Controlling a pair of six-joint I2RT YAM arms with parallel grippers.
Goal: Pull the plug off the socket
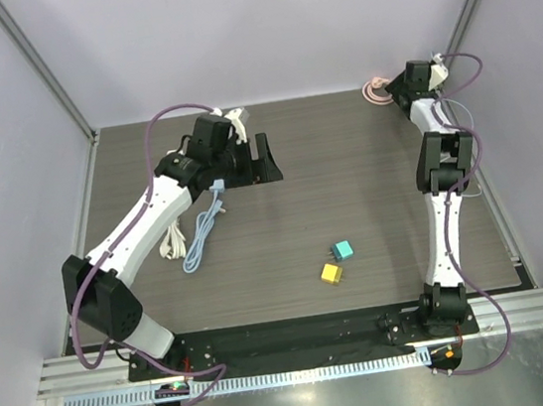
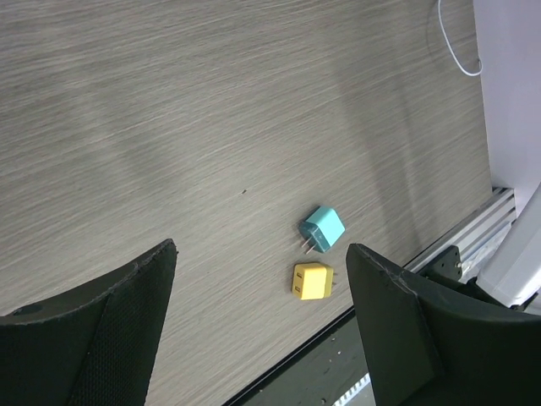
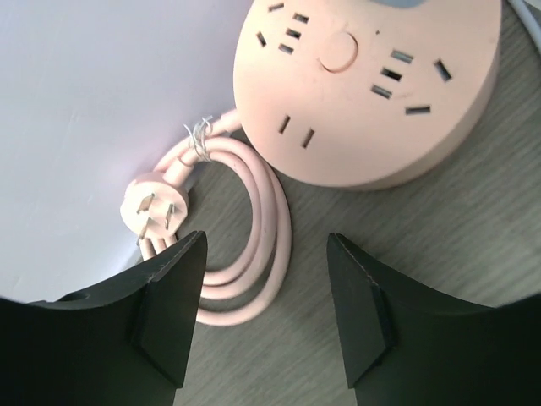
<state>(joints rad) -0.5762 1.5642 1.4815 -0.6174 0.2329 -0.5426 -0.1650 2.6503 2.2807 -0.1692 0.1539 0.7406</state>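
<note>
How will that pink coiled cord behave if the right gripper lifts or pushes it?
Probably floppy: the cord lies in soft loops, so it should sag rather than lift as one piece. A thin wire tie bundles the loops, so they would likely shift together. It seems to run into the round socket block, which might drag along if pulled.

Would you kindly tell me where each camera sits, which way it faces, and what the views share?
Top external: high at the near edge, looking down on the table; both whole arms show.
Left wrist: on the left arm, facing the teal plug and yellow plug; its own fingers show.
Right wrist: above the pink power strip; its own fingers show.
Shared: top external also shows both plugs and the strip's cord.
</note>
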